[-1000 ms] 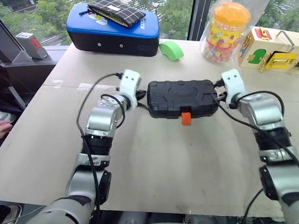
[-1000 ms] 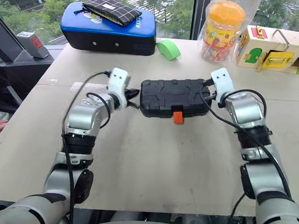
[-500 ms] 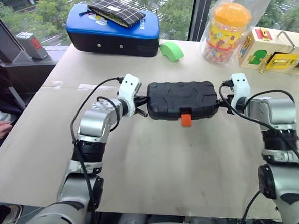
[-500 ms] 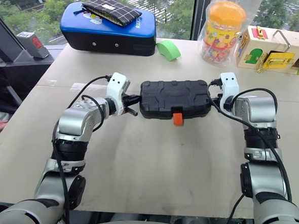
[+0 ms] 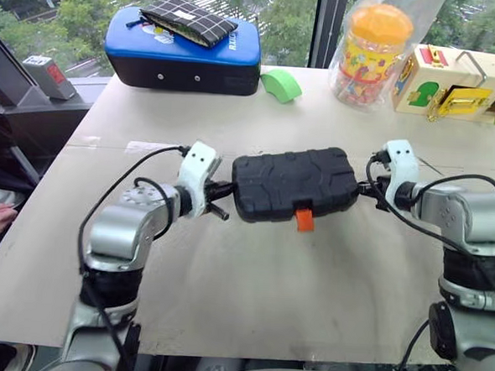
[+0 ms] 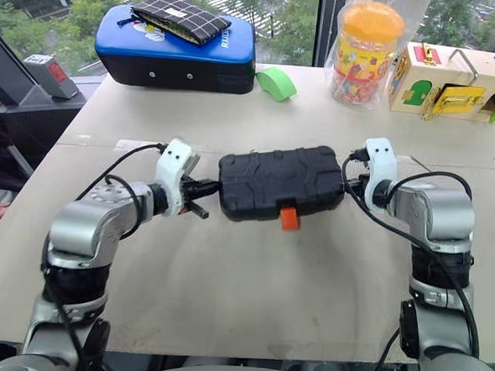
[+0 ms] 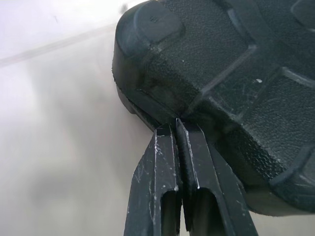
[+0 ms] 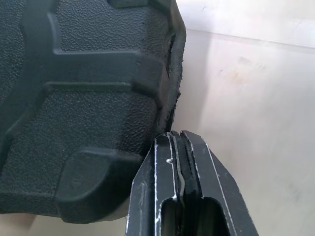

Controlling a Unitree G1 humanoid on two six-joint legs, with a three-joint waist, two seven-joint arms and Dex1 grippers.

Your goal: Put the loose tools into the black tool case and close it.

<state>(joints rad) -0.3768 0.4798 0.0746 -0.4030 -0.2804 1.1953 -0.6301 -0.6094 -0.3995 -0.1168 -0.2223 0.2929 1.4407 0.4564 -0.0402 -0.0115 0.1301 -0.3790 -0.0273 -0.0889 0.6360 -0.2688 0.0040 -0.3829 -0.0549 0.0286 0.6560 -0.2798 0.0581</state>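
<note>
The closed black tool case point(image 5: 294, 182) sits mid-table, pinned end to end between the left gripper point(image 7: 178, 129) and right gripper point(image 8: 176, 137) — each with fingers pressed together, holding nothing. Uneven pushing could swing it round or slip a tip off its rounded corner.

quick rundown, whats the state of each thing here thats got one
tool case: closed, flat on table
latch: sticking out from the front edge
left gripper: shut, tips at case's end
right gripper: shut, tips at case's other end
blue case: closed, checked pouch on top
jar: lid on
</note>
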